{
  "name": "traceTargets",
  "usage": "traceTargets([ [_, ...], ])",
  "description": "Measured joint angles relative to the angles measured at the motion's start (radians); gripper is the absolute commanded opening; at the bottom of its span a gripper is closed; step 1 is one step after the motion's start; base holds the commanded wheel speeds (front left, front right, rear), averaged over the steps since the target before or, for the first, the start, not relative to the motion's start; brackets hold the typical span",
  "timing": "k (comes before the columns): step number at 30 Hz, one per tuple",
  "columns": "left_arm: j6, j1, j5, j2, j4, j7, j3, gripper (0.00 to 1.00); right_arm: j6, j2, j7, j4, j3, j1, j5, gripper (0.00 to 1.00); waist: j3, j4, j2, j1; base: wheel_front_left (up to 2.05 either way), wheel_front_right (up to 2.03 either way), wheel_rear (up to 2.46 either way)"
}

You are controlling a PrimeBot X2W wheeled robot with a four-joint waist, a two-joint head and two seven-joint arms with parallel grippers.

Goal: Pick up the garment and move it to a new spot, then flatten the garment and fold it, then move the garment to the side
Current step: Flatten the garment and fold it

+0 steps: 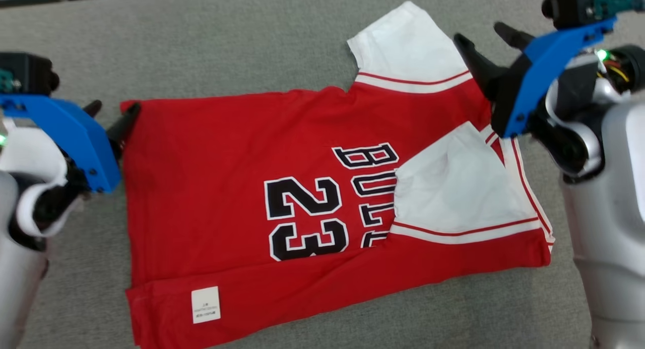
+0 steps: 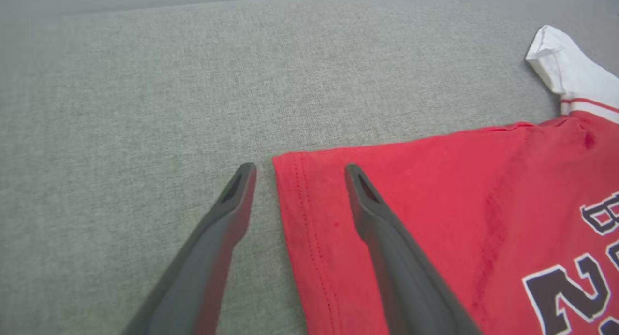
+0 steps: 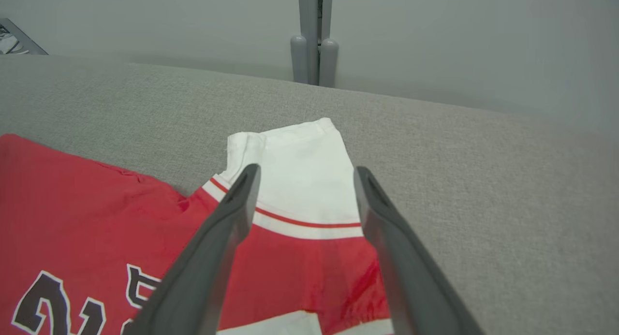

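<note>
The garment (image 1: 227,157) is a red jersey with white sleeves and a black "23", lying on the grey cloth surface with its near strip folded over, a white label on that strip. One white sleeve (image 1: 408,47) sticks out at the far side; the other is folded onto the body. My left gripper (image 1: 112,115) stands open over the jersey's far left hem corner (image 2: 300,190), one finger above the cloth, one above the bare surface. My right gripper (image 1: 486,39) is open above the far sleeve's shoulder (image 3: 304,180). Neither holds anything.
The grey fabric surface (image 1: 211,42) stretches around the jersey, with bare room at the far side and the left. Beyond its far edge stands a pale wall with a grey post (image 3: 313,40).
</note>
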Motion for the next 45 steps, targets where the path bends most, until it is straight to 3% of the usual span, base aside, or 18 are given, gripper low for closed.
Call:
traceTargets([
  [5, -0.025, -0.087, -0.043, 0.032, 0.050, 0.119, 0.002, 1.00, 0.000, 0.003, -0.049, 0.127, 0.064, -0.122, 0.035, 1.00, 0.055, -0.032, 0.0000, 0.0001, 0.00, 0.00, 0.00],
  [14, 0.002, -0.110, -0.028, 0.074, 0.054, 0.213, -0.026, 1.00, 0.000, -0.002, -0.118, 0.274, 0.127, -0.233, 0.074, 1.00, 0.099, -0.053, 0.0000, 0.0000, 0.00, 0.00, 0.00],
  [15, 0.002, -0.110, -0.027, 0.073, 0.049, 0.213, -0.028, 0.33, 0.000, -0.007, -0.123, 0.287, 0.129, -0.237, 0.077, 1.00, 0.101, -0.050, 0.0000, -0.0001, 0.00, 0.00, 0.00],
  [16, -0.003, -0.111, -0.026, 0.072, 0.045, 0.206, -0.031, 0.00, 0.000, -0.014, -0.126, 0.299, 0.128, -0.245, 0.078, 1.00, 0.104, -0.046, 0.0000, -0.0001, 0.00, 0.00, 0.00],
  [23, -0.032, -0.111, -0.020, 0.012, 0.013, 0.122, -0.050, 0.00, 0.000, -0.055, -0.116, 0.425, 0.102, -0.313, 0.071, 1.00, 0.123, 0.015, 0.0000, -0.0001, 0.00, 0.00, 0.00],
  [33, -0.088, -0.105, 0.013, -0.104, -0.061, 0.004, -0.137, 0.00, 0.000, -0.127, -0.113, 0.579, 0.061, -0.405, -0.046, 1.00, 0.171, 0.160, 0.0000, -0.0001, 0.00, 0.00, 0.00],
  [40, -0.105, -0.107, 0.026, -0.135, -0.059, -0.053, -0.160, 0.00, 0.000, -0.159, -0.117, 0.626, 0.054, -0.412, -0.089, 1.00, 0.203, 0.214, 0.0000, -0.0003, 0.00, 0.00, 0.00],
  [41, -0.105, -0.108, 0.026, -0.138, -0.054, -0.061, -0.160, 0.00, 0.000, -0.160, -0.117, 0.627, 0.053, -0.415, -0.090, 0.24, 0.205, 0.217, 0.0000, -0.0004, 0.00, 0.00, 0.00],
  [42, -0.105, -0.109, 0.027, -0.140, -0.048, -0.070, -0.159, 0.00, 0.000, -0.159, -0.117, 0.627, 0.054, -0.416, -0.087, 0.00, 0.206, 0.217, 0.0000, -0.0003, 0.00, 0.00, 0.00],
  [45, -0.099, -0.108, 0.035, -0.146, -0.024, -0.114, -0.151, 0.00, 0.000, -0.153, -0.138, 0.614, 0.068, -0.414, -0.067, 0.00, 0.201, 0.212, 0.0000, -0.0003, 0.00, 0.00, 0.00],
])
